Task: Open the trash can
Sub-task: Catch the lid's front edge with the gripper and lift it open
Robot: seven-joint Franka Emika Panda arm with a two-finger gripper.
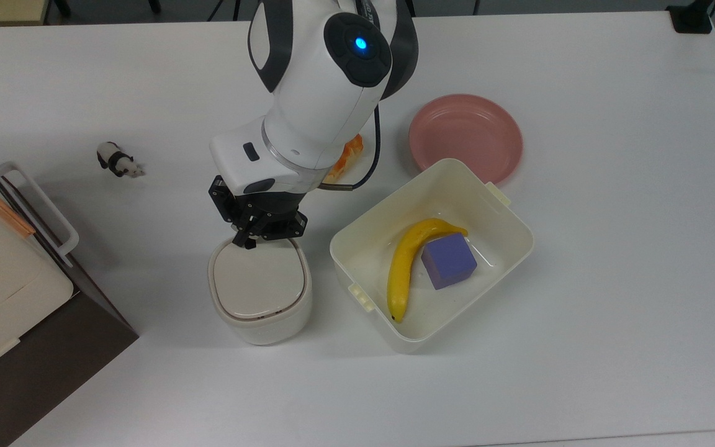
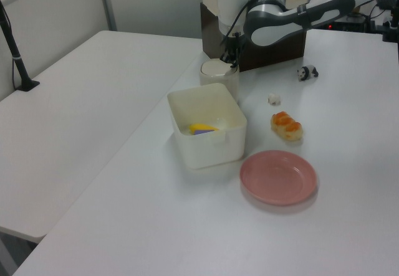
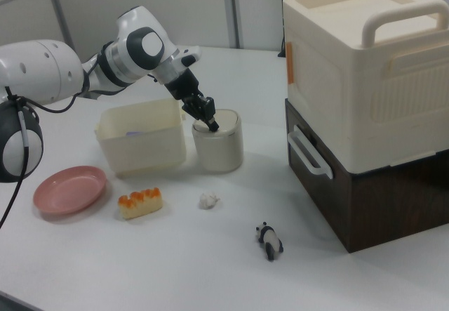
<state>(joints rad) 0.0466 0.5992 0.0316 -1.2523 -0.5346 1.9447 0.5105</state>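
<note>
We had our gripper [image 1: 247,241], fingers closed and empty, tip-down at the twelve o'clock edge of the trash can [image 1: 260,290], nine o'clock of the tub [image 1: 522,239]; lid still shut, pressing apparently remained.

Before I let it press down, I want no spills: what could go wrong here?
The tool sits at the very edge of the bin's lid, so it may slip off the button. The bin stands free and could tip or slide toward the tub close beside it. If the lid springs up, it might strike the tool.
</note>
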